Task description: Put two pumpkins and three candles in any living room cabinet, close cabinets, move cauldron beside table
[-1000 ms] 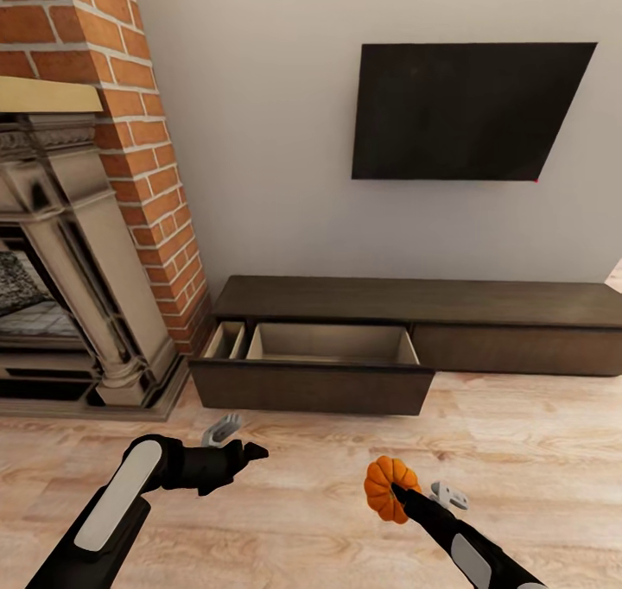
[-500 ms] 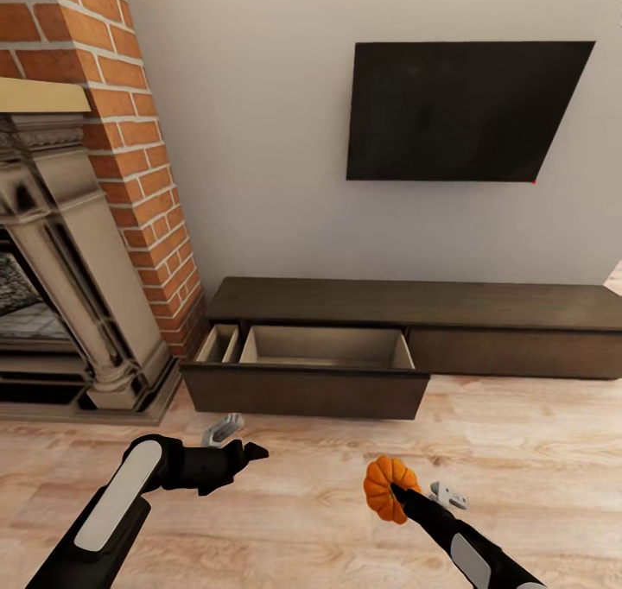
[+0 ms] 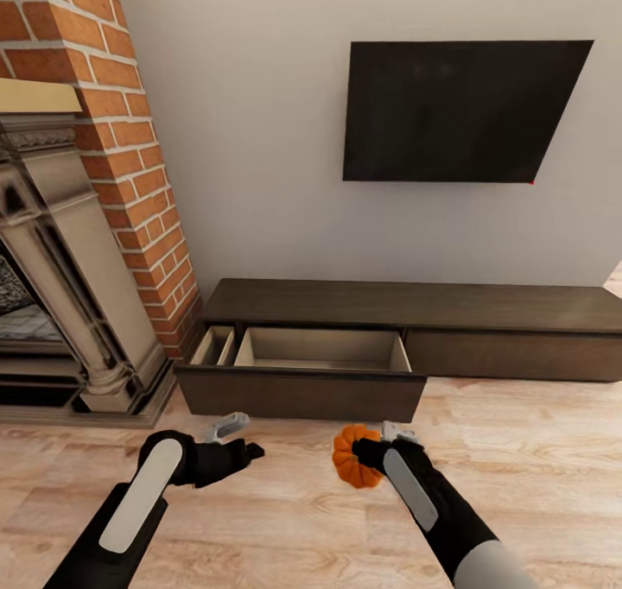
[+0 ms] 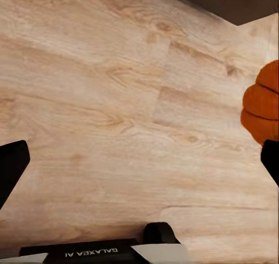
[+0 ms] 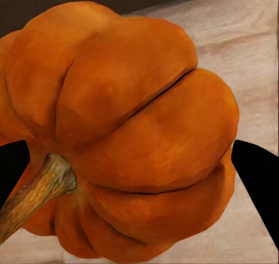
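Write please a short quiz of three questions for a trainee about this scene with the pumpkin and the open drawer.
1. True or false: the right end effector holds the pumpkin.
2. Which drawer of the cabinet is pulled open? A) the one nearer the fireplace B) the one farther from it
3. Fill in: the open drawer looks ____ inside.

Key: 1 true. 2 A. 3 empty; its pale inside shows nothing in the part seen.

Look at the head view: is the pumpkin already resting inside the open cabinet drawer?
No: the pumpkin is held in the right gripper above the wooden floor, in front of the open drawer.
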Available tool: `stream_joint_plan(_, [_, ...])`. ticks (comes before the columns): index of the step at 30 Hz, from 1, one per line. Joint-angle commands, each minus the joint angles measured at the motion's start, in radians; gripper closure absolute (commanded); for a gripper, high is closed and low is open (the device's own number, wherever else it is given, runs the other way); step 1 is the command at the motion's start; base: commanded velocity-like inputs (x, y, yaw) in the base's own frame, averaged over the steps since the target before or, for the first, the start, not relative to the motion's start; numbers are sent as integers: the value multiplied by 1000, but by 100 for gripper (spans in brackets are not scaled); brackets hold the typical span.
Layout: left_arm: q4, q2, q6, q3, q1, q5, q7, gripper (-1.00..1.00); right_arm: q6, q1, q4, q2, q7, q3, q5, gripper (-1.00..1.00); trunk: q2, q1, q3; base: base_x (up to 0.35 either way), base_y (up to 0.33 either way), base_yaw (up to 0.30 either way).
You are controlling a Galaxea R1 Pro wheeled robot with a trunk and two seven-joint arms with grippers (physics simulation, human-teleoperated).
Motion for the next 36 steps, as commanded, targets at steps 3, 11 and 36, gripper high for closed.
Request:
stream_joint_plan(3, [-11, -69, 6, -11, -11, 4, 233, -100, 147, 0, -233, -2, -142, 17, -11, 100, 0, 0, -1, 0, 0, 0])
stream_joint_plan(11, [-29, -206, 2, -15, -14, 8, 508, -100, 232, 0, -320, -3, -199, 24, -12, 100, 0, 0, -1, 0, 0, 0])
stream_joint_plan(36, [-56, 12, 41, 180, -6, 166, -320, -100, 253, 0, -273, -2, -198, 18, -12, 100, 0, 0, -1, 109, 0, 0])
